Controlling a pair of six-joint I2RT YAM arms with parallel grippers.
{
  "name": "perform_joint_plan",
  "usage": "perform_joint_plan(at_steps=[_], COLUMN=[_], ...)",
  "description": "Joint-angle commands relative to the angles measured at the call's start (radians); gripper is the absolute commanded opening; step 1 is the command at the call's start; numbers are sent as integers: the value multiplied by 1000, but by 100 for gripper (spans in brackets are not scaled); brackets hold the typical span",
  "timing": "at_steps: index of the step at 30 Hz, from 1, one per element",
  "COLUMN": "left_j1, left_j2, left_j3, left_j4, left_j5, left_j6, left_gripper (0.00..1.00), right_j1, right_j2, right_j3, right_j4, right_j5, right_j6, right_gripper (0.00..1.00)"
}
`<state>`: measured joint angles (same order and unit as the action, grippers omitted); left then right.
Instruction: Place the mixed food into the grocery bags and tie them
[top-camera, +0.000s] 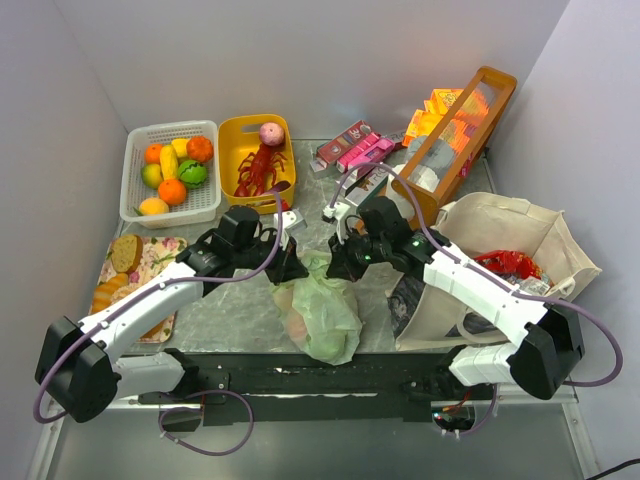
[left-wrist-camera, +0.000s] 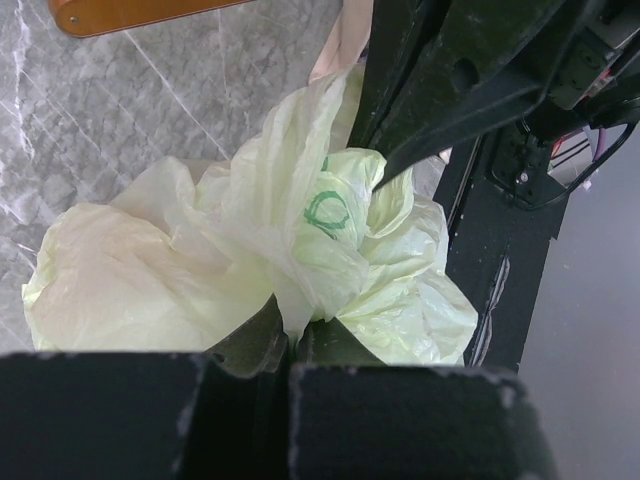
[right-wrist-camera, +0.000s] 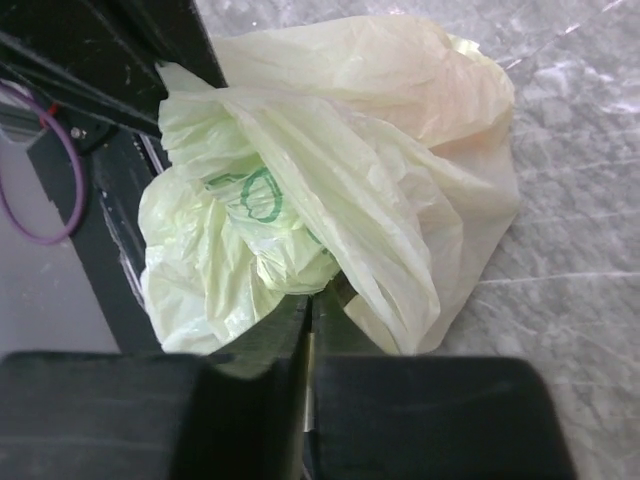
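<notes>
The pale green plastic grocery bag lies bunched at the table's middle, something peach-coloured showing faintly through it. My left gripper is shut on a fold of the bag's top. My right gripper faces it from the other side, its jaws shut on the bag's film. The bag's green logo sits between the two grips. The beige canvas tote lies open at the right with red snack packets inside. Toy bread and a croissant rest on a floral tray at the left.
A white basket of toy fruit and a yellow basket with a red lobster stand at the back left. Pink and maroon boxes and a tilted wooden crate are at the back right. A black rail runs along the near edge.
</notes>
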<state>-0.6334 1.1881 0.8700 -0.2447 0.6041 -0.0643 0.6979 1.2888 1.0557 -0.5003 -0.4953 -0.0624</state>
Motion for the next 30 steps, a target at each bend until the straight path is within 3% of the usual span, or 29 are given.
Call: perform_joint_plan(at_steps=[1,8,14,15,16,17,19,20,21,30], left_j1=[1,0,0,0,1,0,3,3,3,54], left_j2=[-22,7,-2,-4,-11,-18,-53,-70,-88,-304], left_j3=[7,35,35,37,40,41,43,41,40,-84], left_j4=[19,-14,-10,-11,-10,-10,-11,-16,-27,-80], left_j5=[-13,-52,-66,-70,-78,-98,-127,-145,-185,-297], left_j6=[15,29,21,9,0,-8,-26,-32,-45,-161], left_gripper=[1,1,1,6,21,53,69,90,96,96], right_j1=[5,60,83,80,83,83,83,81,83,75], right_j2=[-52,-46,-71,-74,-80,-83,-82,-79,-72,-71], right_j3=[52,211,195,190,185,175,170,168,168,165], right_j4=[-36,-204,-198,-195,-184,-178,-165,-158,-155,-124], right_j5=[105,282,331,337,342,345,339,337,334,319], right_j6=[-27,-96,-88,-86,-83,-80,-80,-77,-79,-71], right_gripper=[0,0,0,0,0,0,0,0,0,0])
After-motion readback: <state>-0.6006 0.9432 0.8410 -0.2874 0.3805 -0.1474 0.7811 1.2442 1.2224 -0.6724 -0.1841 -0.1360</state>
